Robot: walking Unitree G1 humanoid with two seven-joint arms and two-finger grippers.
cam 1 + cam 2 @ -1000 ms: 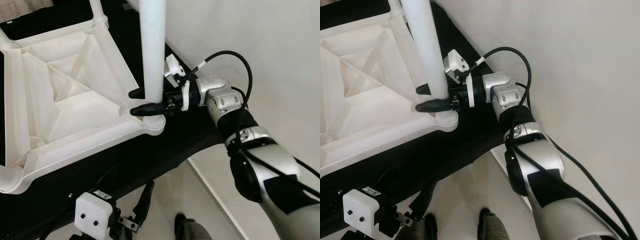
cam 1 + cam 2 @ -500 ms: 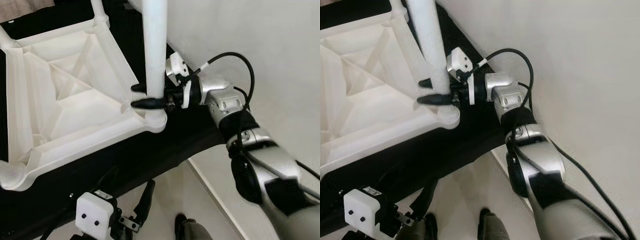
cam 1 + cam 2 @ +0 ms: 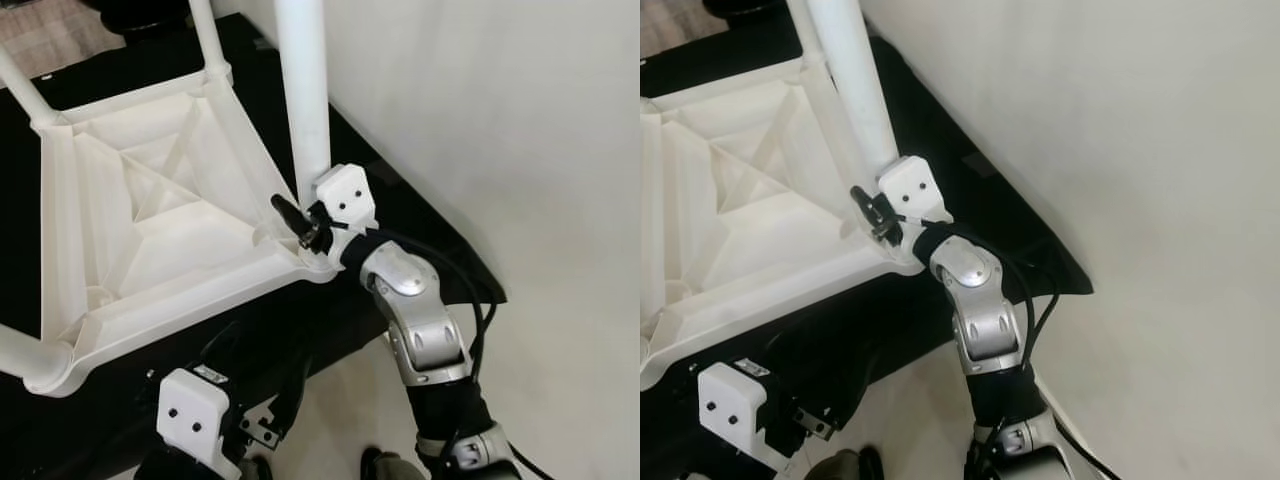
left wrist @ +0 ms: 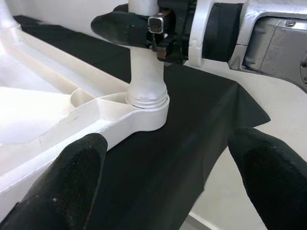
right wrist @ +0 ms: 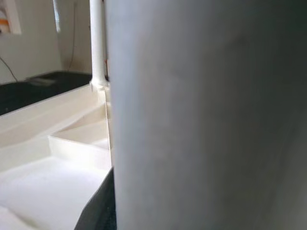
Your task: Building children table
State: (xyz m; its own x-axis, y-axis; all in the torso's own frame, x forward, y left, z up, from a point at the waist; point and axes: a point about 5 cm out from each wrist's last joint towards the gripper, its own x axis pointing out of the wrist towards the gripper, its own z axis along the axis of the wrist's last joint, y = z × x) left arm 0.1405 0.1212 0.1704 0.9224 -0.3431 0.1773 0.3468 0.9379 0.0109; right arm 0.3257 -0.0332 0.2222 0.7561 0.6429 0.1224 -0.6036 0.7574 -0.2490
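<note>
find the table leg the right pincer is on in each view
Left eye: table leg, upright, top centre.
Right eye: upper left.
Left wrist: top centre, entering its socket.
Right wrist: close up, right side.
Shared landmark: right pincer at the leg's base.

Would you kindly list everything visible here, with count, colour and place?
Table top: one, white, upside down on the black cloth.
Table leg: one, white, standing in the near right corner socket; further legs at other corners.
Black cloth: one, under the table top.
Wall: white, on the right.
Right pincer: black fingers around the leg's base.
Left pincer: black fingers open, low beside the same corner.
</note>
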